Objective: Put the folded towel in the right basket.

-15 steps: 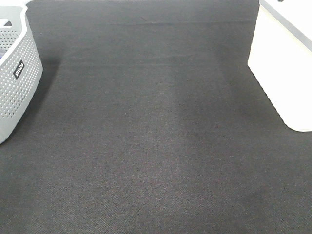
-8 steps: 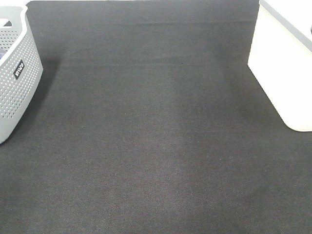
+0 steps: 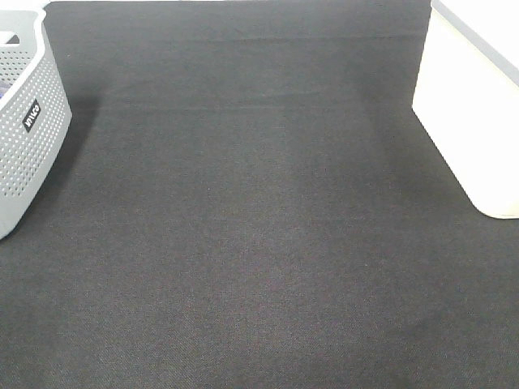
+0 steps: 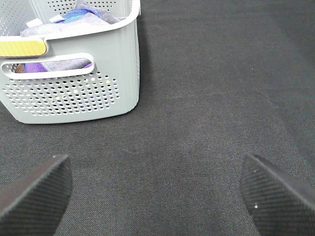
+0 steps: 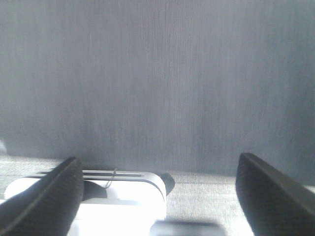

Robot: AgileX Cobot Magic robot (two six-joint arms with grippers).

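Note:
The right basket is white and stands at the right edge of the black mat. No folded towel lies on the mat in the exterior high view. Neither gripper shows in that view. In the left wrist view my left gripper is open and empty, high over the mat, in front of the grey perforated basket. Purple and blue cloth lies inside that basket. In the right wrist view my right gripper is open and empty over the mat.
The grey perforated basket stands at the left edge of the mat. A white object with dark slots lies close under the right gripper; I cannot tell what it is.

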